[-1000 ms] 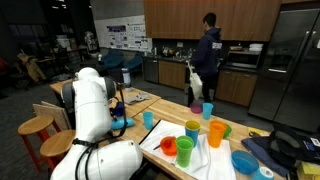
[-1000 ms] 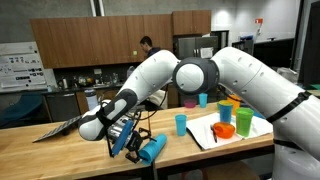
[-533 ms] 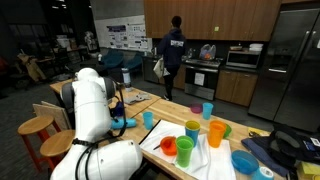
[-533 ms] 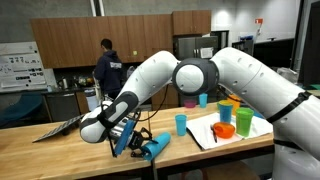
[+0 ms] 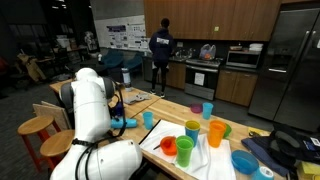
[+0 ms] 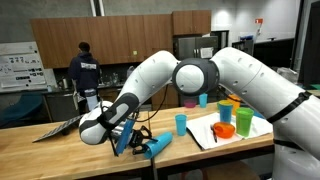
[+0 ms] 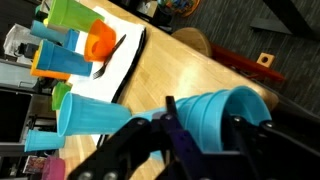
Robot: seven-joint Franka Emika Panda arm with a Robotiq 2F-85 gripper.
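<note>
A ribbed light-blue cup (image 7: 218, 112) lies on its side on the wooden table (image 6: 60, 155), its open mouth facing the gripper. My gripper (image 7: 207, 125) sits low over it with the black fingers (image 7: 178, 125) closing at the cup's open end. In both exterior views the arm bends down to the table, with the gripper (image 6: 135, 140) at the cup (image 6: 157, 147) near the table's front edge. Seen from behind the arm, the cup (image 5: 121, 124) is mostly in view beside the white arm.
A white mat (image 6: 205, 132) holds an orange bowl (image 6: 226, 130), an orange cup (image 6: 243, 122) and a green cup (image 6: 243, 116). An upright blue cup (image 6: 181, 124) stands near the gripper. A dark flat object (image 6: 58, 128) lies at the table's end. Wooden stools (image 5: 35, 127) stand beside it.
The jaws are closing in from wide open onto the blue cup. The cup shifted slightly on the table. A person in the kitchen behind has walked across.
</note>
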